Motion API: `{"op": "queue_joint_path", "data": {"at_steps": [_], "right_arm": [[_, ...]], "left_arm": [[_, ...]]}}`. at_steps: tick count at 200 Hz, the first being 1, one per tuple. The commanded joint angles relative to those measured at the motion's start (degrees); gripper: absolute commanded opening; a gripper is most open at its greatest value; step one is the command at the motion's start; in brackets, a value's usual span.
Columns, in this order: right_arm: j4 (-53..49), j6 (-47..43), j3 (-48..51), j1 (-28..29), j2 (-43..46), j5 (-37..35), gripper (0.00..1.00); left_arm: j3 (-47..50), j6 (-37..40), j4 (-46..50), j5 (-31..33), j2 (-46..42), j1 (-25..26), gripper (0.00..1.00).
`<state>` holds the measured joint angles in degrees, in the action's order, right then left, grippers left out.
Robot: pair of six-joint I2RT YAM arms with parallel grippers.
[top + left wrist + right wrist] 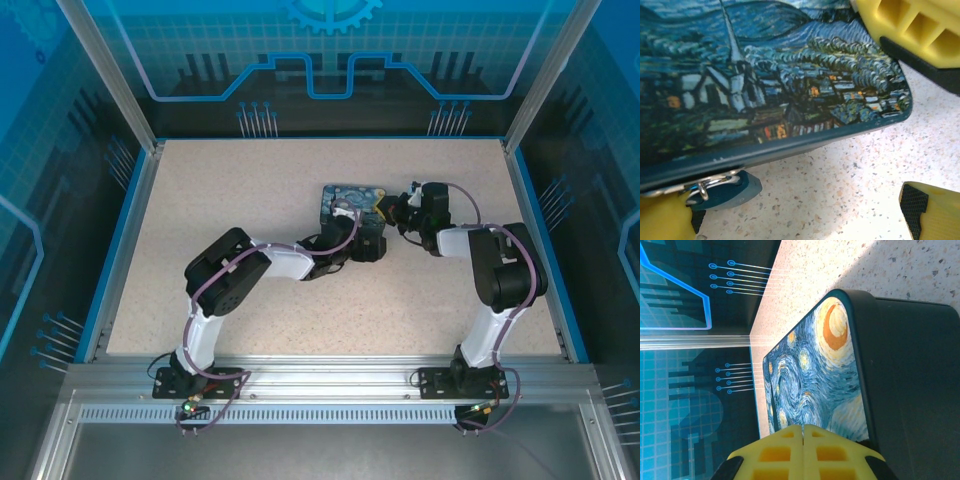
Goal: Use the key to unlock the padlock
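Currently, the left hand (795, 215) is spread wide beside the painted box (780, 85), near the padlock (732, 192) at its edge; the right hand (804, 432) is pressed together.

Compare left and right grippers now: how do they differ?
Left gripper is open, jaws wide apart; right gripper is shut, jaws pressed together. Left sits at the box's near edge by the padlock; right at the box's right end. Both have yellow fingers.
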<state>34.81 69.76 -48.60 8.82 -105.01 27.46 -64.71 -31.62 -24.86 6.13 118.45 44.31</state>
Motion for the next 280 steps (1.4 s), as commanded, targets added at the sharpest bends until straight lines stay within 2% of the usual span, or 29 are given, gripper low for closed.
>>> {"op": "queue_joint_path", "data": {"at_steps": [1, 52, 136, 163, 228, 280], "right_arm": [[-1.2, -0.9, 1.0, -0.6, -1.7, -0.1, 0.0], [-1.2, -0.9, 1.1, -0.5, -1.8, 0.0, 0.0], [-0.9, -0.8, 1.1, -0.6, -2.7, 0.1, 0.0], [-0.9, -0.8, 1.0, -0.5, -2.9, 0.1, 0.0], [-0.6, -0.6, 1.0, -0.5, -3.2, 0.1, 0.0], [-0.5, -0.6, 1.3, -0.5, -3.2, 0.0, 0.0]], "left_arm": [[2.3, -3.4, -5.8, -2.8, -1.3, -0.2, 0.98], [5.4, -12.5, -15.1, -5.2, -1.6, -1.3, 0.89], [9.0, -19.2, -21.1, -3.2, -1.4, -1.4, 0.74], [9.3, -20.4, -21.7, -1.9, -1.3, -1.4, 0.71], [9.1, -24.7, -21.0, 3.1, 1.0, -1.4, 0.56], [8.5, -25.5, -17.0, 7.0, 1.8, -1.3, 0.52]]}}
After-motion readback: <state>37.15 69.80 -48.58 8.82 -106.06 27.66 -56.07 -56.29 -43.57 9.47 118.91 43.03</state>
